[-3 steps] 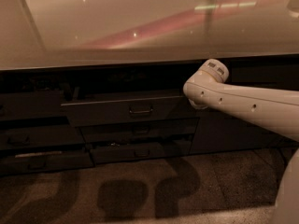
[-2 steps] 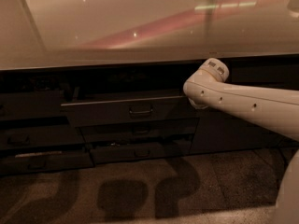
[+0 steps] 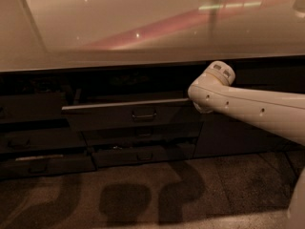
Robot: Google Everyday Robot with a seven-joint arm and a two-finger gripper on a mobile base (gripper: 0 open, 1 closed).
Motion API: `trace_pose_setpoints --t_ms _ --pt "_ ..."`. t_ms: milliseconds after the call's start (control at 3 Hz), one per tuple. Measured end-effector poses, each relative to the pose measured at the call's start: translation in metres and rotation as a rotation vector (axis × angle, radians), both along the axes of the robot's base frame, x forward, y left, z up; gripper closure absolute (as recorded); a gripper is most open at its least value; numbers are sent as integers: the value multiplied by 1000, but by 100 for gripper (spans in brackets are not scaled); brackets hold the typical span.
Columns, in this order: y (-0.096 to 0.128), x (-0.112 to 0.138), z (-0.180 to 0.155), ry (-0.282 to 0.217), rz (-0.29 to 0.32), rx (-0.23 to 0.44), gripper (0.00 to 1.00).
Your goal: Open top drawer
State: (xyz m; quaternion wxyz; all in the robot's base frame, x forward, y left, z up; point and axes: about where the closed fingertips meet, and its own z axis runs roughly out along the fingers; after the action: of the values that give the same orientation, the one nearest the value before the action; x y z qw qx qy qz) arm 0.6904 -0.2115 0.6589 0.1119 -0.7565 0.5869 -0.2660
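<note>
A pale glossy counter runs across the top, with a pink streak and small light spots reflected in it. Under it at the far left sit dark drawer fronts, the lowest with a pale strip along its top.

Centre-left is the top drawer, wide and dark grey. Its front stands slightly forward of its neighbours, a pale line marks its upper edge, and a small dark handle sits in the middle. Two narrower drawers lie below it.

The white arm reaches in from the right, and its rounded joint sits at the drawer's upper right corner. The gripper is hidden behind that joint, so I cannot tell its state.

Soft shadows lie on the speckled floor.
</note>
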Motion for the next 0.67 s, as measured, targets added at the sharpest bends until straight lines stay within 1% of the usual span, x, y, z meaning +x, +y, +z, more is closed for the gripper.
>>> trace_pose_setpoints --t_ms 333,667 --pt "-1 -9 -5 -1 9 -2 100" --pt "-1 -9 -1 -1 9 -2 100"
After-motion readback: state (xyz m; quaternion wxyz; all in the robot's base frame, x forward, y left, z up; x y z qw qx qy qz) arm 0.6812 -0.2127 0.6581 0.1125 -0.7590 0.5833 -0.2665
